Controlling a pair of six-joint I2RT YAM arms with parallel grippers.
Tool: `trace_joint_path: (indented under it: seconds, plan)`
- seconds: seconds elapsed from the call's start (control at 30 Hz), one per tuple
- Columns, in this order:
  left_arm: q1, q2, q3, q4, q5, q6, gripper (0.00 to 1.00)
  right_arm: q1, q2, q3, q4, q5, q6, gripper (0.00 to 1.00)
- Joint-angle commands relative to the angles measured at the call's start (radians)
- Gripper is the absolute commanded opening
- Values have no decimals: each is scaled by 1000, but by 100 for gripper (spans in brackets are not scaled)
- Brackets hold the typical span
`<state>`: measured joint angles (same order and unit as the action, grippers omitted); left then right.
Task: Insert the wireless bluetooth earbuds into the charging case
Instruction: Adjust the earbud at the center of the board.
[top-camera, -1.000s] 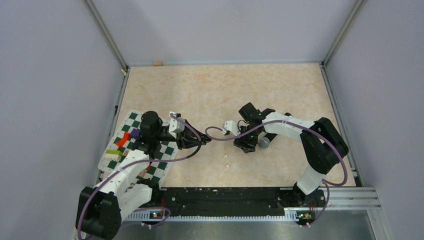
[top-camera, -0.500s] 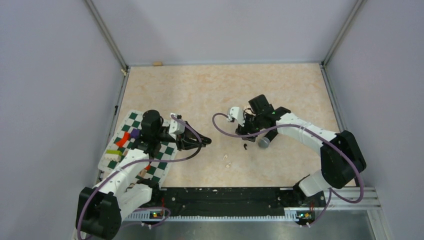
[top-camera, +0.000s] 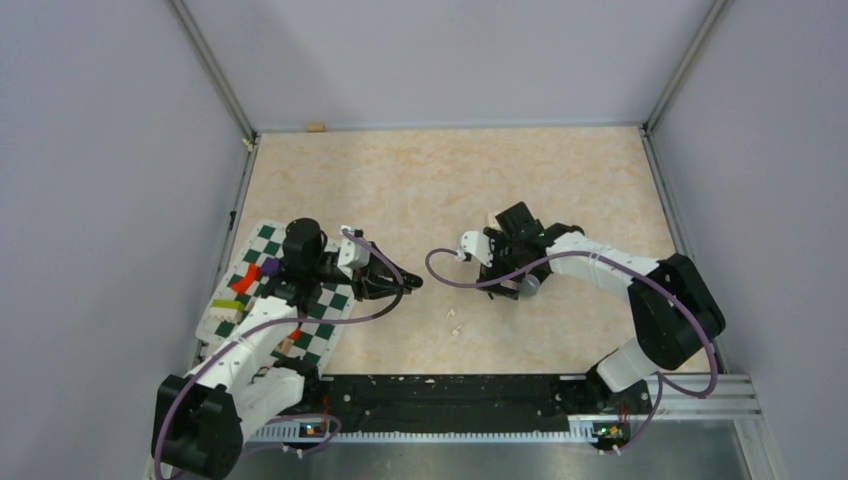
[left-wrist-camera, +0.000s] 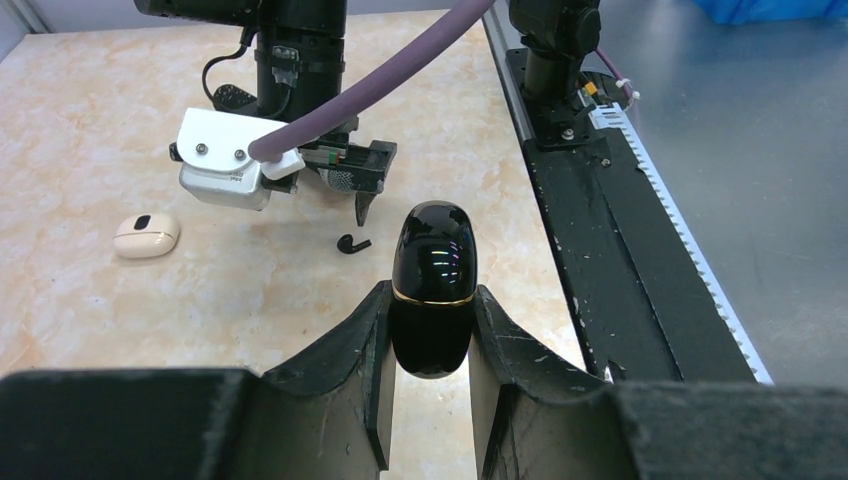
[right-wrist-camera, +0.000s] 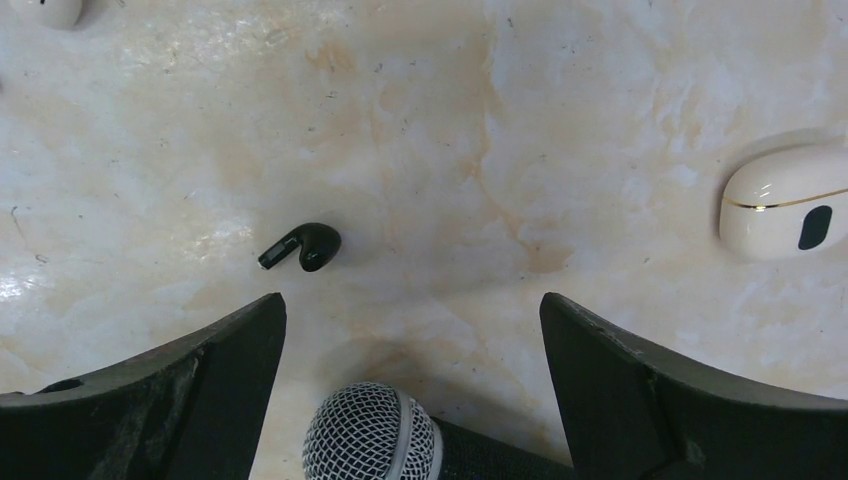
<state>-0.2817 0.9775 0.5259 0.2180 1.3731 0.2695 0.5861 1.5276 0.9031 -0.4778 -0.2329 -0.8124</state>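
Earbud (right-wrist-camera: 300, 247), black, lies loose on table just beyond mic (right-wrist-camera: 370, 432) head. Right gripper (right-wrist-camera: 410, 308) jaws just sprung wide, straddling it; regrasp likely next. Left gripper (left-wrist-camera: 430, 293) clamps black case (left-wrist-camera: 432, 250), well apart from mic.

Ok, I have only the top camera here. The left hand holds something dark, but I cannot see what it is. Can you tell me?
Observer: The left hand is shut on a glossy black case with a gold seam. The lid is closed.
Operator: And the right hand, does it hold an earbud?
Observer: No. The right hand is open. One black earbud lies loose on the table just below it.
Operator: Is the other case near that hand?
Observer: Yes, a closed white case lies on the table to one side of it, outside the grip.
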Motion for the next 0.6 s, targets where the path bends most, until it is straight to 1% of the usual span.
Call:
trace_joint_path:
  seconds: [0.0,0.23,0.57]
  plan:
    - [6,-15,39,1,33,28,0,9,28,-11,46,32,-20,99]
    - [6,-15,43,-5,34,34,0,31,92,-6,68,59,2,99]
    - [6,-10,47,-24,41,53,0,43,122,16,70,9,52,99]
